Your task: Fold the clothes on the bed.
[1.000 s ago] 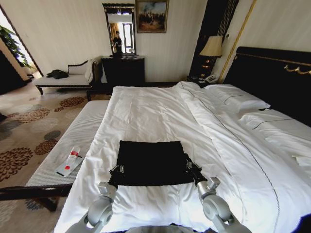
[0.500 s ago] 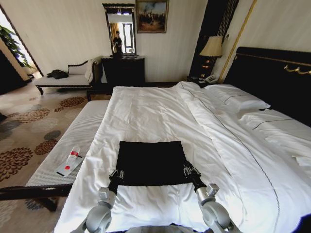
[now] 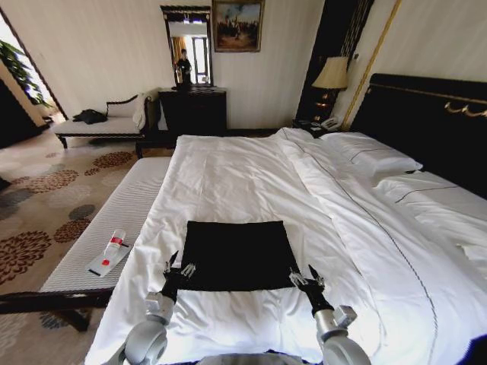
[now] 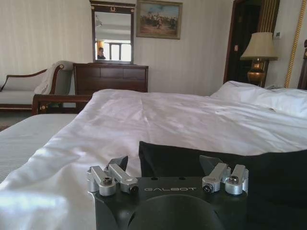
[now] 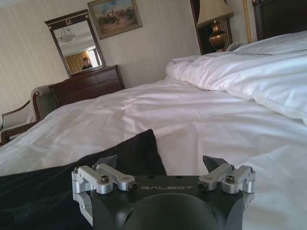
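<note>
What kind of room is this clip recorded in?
Probably a hotel bedroom: a large bed with white duvet and dark headboard, a bedside lamp, and a dresser with mirror.

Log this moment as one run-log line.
left gripper: open, at near-left corner | right gripper: open, at near-right corner | black T-shirt: folded rectangle, flat on bed

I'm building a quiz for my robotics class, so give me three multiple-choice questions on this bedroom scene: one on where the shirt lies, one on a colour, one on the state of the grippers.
1. Where does the folded black fabric T-shirt lie?
A. on the white duvet of the large bed
B. on the bench
C. on the carpet

2. What colour is the headboard?
A. white
B. dark
C. red

3. The left gripper and right gripper are:
A. both shut on the shirt
B. both open
C. one open, one shut

Answers: 1 A, the shirt rests on the duvet; 2 B, it is near black; 3 B, the fingers stand spread at the shirt's near corners.
</note>
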### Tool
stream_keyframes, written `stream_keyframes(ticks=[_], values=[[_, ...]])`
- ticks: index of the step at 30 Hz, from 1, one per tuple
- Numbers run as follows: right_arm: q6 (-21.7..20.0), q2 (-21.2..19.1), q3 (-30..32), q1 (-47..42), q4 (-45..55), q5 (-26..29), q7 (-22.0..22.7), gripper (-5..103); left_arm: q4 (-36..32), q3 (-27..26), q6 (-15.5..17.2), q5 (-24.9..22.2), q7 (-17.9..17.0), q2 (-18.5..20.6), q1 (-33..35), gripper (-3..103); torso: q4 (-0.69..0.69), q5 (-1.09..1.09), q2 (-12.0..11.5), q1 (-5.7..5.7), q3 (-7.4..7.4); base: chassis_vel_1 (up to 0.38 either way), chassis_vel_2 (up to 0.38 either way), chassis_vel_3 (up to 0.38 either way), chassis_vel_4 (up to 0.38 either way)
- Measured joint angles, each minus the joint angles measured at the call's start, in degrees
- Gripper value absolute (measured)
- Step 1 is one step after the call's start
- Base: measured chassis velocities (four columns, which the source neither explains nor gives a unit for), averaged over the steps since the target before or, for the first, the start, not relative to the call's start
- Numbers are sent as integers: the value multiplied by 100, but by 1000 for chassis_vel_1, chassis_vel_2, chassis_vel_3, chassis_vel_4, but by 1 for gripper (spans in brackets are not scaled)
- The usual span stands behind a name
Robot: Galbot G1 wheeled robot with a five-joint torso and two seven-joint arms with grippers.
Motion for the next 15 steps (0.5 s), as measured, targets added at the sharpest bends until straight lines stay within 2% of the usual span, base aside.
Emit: stream_keyframes(ticks=[1, 2, 4, 7, 9, 10, 14, 15], values=[[-61, -83, 78, 62, 25, 118, 1, 99, 0, -8, 50, -125, -26, 37, -99, 93, 1, 0, 0, 0, 0, 0, 0, 0, 0], [-148, -196, 146, 165, 34, 252, 1, 100, 4, -10, 106, -265, -53, 82, -212, 93, 1, 0, 0, 0, 0, 0, 0, 0, 0], [-368, -457, 232, 465, -22, 534, 22, 100, 75, 28, 230, -548, -100, 190, -476, 99, 2, 2, -1, 1, 0, 0, 0, 0, 0], [-520, -666, 245, 741, -187, 802, 75, 100, 225, 120, 352, -800, -126, 314, -786, 100, 3, 1, -1, 1, 1, 0, 0, 0, 0], [-710, -869, 227, 1135, -448, 1151, 163, 100, 508, 304, 489, -1139, -134, 467, -1331, 100, 3, 1, -2, 2, 1, 0, 0, 0, 0], [-710, -869, 227, 1135, -448, 1151, 163, 100, 508, 304, 489, -1139, -134, 467, -1331, 100, 3, 1, -2, 2, 1, 0, 0, 0, 0], [-864, -1063, 116, 1616, -724, 1315, 256, 100, 1103, 757, 890, -2029, -135, 622, -2427, 100, 2, 1, -2, 2, 2, 0, 0, 0, 0], [-864, -1063, 116, 1616, -724, 1315, 256, 100, 1103, 757, 890, -2029, -135, 622, -2427, 100, 2, 1, -2, 2, 2, 0, 0, 0, 0]])
